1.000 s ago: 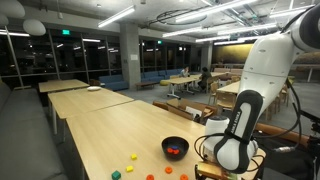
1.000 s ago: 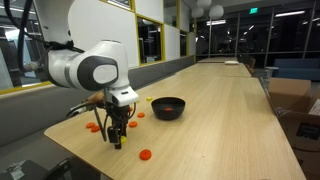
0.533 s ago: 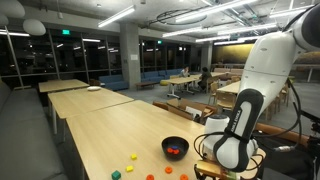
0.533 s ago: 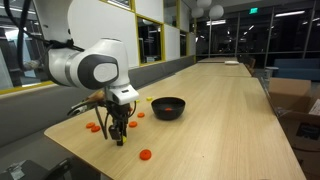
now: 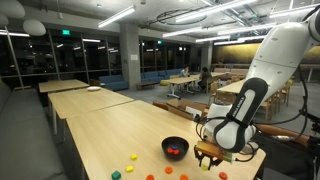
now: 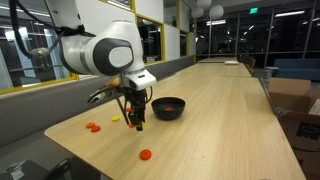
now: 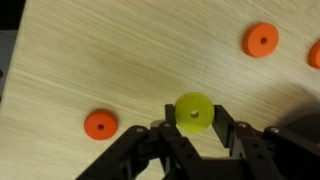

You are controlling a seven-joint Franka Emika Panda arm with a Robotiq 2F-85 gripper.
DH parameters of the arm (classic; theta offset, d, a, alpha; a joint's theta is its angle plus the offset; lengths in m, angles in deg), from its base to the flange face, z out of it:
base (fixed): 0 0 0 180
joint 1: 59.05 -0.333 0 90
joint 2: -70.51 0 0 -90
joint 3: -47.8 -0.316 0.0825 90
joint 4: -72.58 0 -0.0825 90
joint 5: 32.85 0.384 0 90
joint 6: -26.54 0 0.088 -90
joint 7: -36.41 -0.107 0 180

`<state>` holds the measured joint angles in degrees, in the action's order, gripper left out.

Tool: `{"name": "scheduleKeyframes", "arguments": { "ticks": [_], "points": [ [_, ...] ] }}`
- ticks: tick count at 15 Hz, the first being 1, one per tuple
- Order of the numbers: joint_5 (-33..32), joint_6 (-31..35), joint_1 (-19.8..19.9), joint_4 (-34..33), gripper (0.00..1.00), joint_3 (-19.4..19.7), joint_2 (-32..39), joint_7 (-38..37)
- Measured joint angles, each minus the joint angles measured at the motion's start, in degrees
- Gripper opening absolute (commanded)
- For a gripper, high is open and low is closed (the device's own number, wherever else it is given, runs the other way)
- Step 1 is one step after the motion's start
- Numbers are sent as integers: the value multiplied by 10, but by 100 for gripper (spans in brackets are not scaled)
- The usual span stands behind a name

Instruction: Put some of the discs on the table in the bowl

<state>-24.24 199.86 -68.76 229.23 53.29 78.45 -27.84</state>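
Seen from the wrist, the tool (image 7: 193, 125) is pressed together on a yellow disc (image 7: 193, 109), its two dark fingers (image 7: 226, 124) clamping the disc's edge from either side, with the disc's small centre hole facing the camera. Below it lies the pale wood tabletop (image 7: 100, 50), where three orange discs rest flat: one (image 7: 100, 124) near the tool and two (image 7: 261, 40) well apart from it, the last (image 7: 315, 55) cut off by the frame edge. In an exterior view the tool (image 6: 136, 121) points straight down from the white arm (image 6: 105, 55), just beside the black bowl (image 6: 168, 112) and not over it; whether its tips are clear of the wood cannot be told. Further orange discs lie on the tabletop (image 6: 230, 125) there, a pair (image 6: 93, 127) well off from the bowl and a single one (image 6: 146, 154) near the front edge. In an exterior view from the opposite side, the tool (image 5: 208, 156) hangs close to the bowl (image 5: 166, 145), which shows something orange-red inside. Yellow cubes, a red disc (image 5: 129, 169) and a green cube (image 5: 115, 174) sit scattered on the tabletop (image 5: 110, 125), apart from the bowl.
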Motion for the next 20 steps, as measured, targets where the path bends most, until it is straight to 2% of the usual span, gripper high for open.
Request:
{"name": "scheduleKeyframes", "arguments": {
  "ticks": [2,4,11,16,17,18,20],
  "points": [
    [-29,-11,5,-17,26,25,-16,0],
    [-43,-32,16,-49,26,29,-22,2],
    [-47,-129,47,-190,26,12,-1,40],
    [-11,-180,70,-283,26,-6,55,105],
    [-4,-188,73,-299,67,-9,68,116],
    [2,-195,76,-314,68,-11,81,125],
    [15,-210,79,-339,81,-12,102,138]
  ]
}}
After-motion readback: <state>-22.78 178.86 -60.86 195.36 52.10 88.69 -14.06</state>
